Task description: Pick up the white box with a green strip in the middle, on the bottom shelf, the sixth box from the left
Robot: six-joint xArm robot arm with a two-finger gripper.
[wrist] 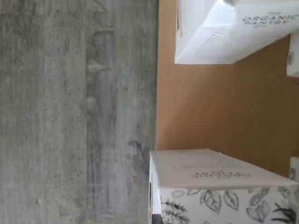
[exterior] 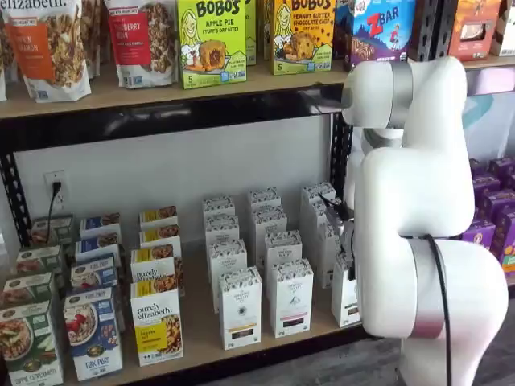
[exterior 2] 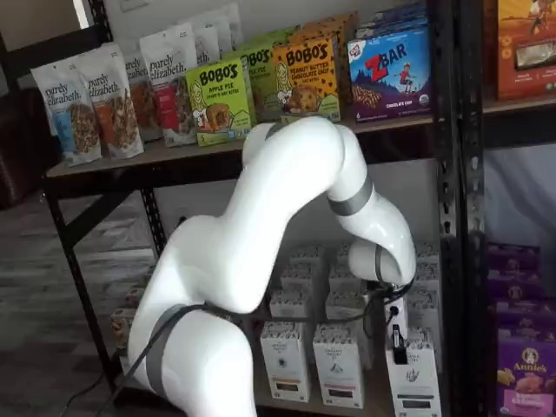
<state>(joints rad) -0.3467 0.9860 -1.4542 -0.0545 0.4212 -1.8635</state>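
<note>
The white box stands at the front of the bottom shelf, at the right end of the white cartons, with a dark strip low on its front. In a shelf view the arm hides most of it, and only its left part shows. My gripper hangs down beside the box; one black finger shows side-on, so I cannot tell whether it is open. It also shows in a shelf view as dark parts by the arm. The wrist view shows a leaf-patterned white carton close by.
Like white cartons stand in rows to the left, with cereal and snack boxes further left. Purple boxes fill the neighbouring rack. Another white carton, the wooden board and the grey floor show in the wrist view.
</note>
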